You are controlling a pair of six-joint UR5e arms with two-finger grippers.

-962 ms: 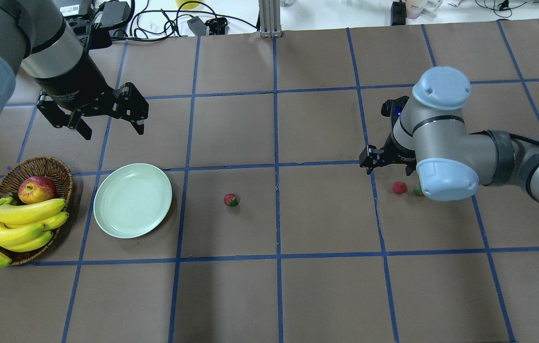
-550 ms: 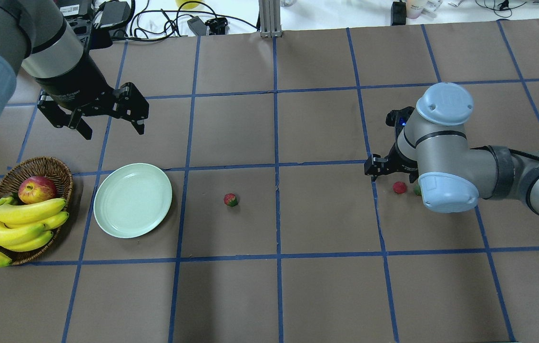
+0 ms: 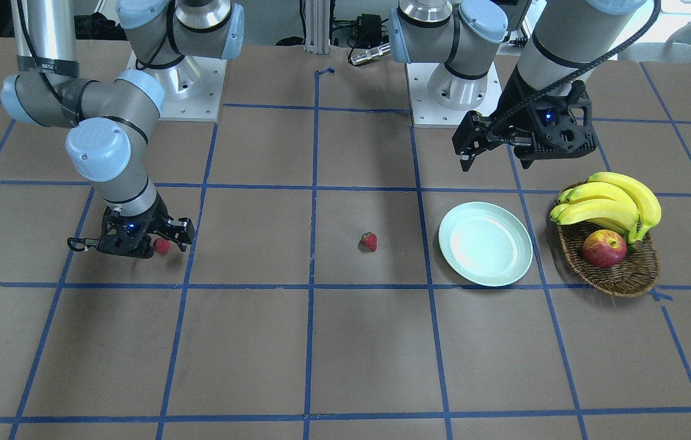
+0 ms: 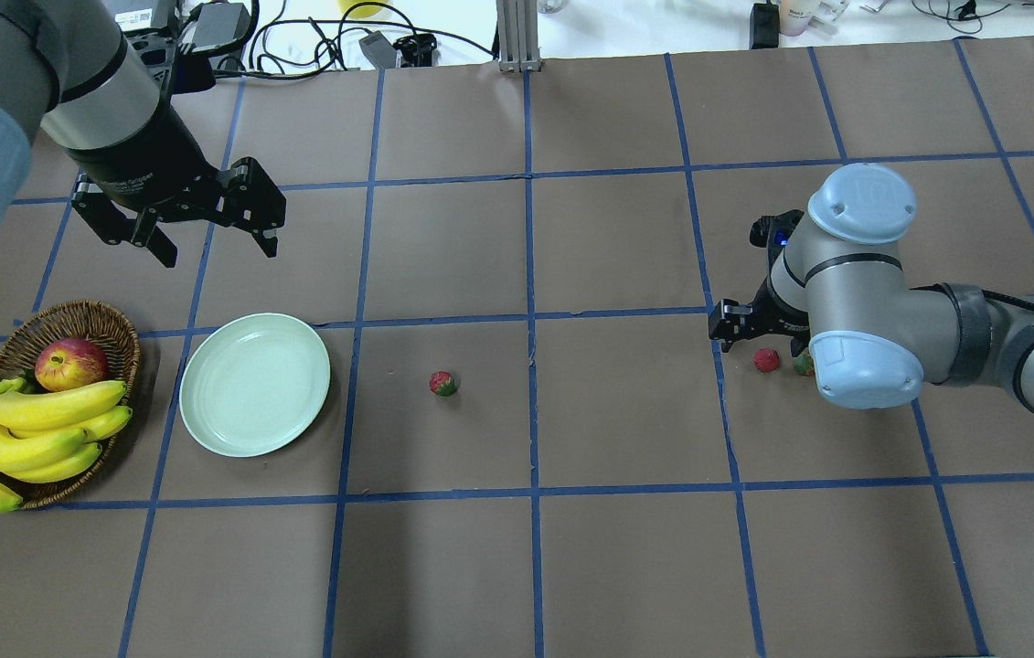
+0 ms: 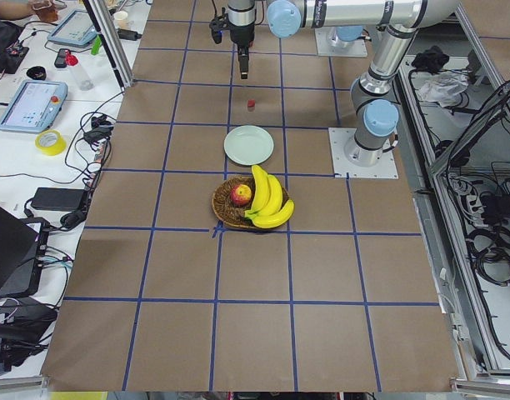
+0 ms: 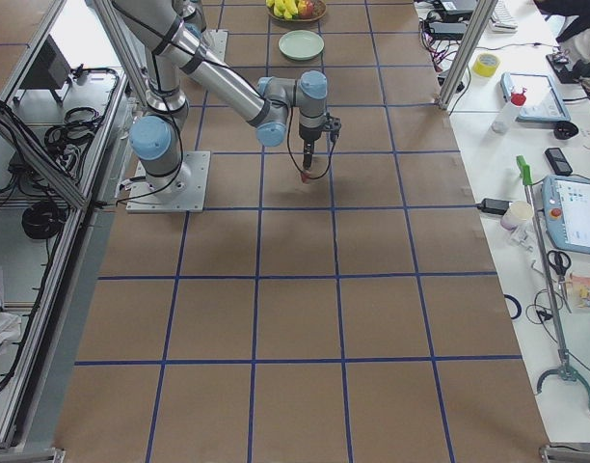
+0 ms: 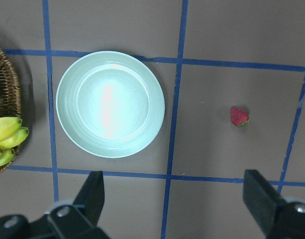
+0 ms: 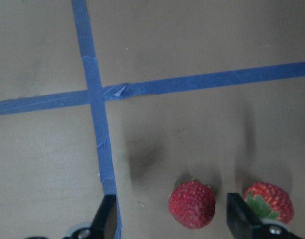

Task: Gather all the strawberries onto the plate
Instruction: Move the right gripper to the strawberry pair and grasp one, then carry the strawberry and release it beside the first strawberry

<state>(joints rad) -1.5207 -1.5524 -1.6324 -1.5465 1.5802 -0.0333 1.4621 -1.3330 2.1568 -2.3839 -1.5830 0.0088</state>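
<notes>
Low over the table at the right, my right gripper [image 4: 762, 343] [image 8: 172, 221] is open, its fingers straddling one strawberry [image 8: 192, 204] [image 4: 765, 359] [image 3: 162, 245]. A second strawberry [image 8: 269, 201] [image 4: 803, 364] lies just outside one finger, half hidden under my elbow in the overhead view. Alone near the table's middle sits a third strawberry [image 4: 442, 383] [image 3: 369, 241] [image 7: 239, 116]. The pale green plate [image 4: 254, 384] [image 3: 485, 243] [image 7: 110, 103] holds nothing. My left gripper [image 4: 218, 249] [image 7: 176, 199] hangs open and empty, high above the table beyond the plate.
A wicker basket [image 4: 105, 315] [image 3: 626, 278] with bananas [image 4: 41, 425] and an apple [image 4: 70, 363] stands just left of the plate. Cables and boxes [image 4: 224, 27] line the table's far edge. Blue tape lines cross the brown table.
My right arm has shifted right and down, bringing its open fingers around the strawberry. The left arm and the fruit have not moved.
</notes>
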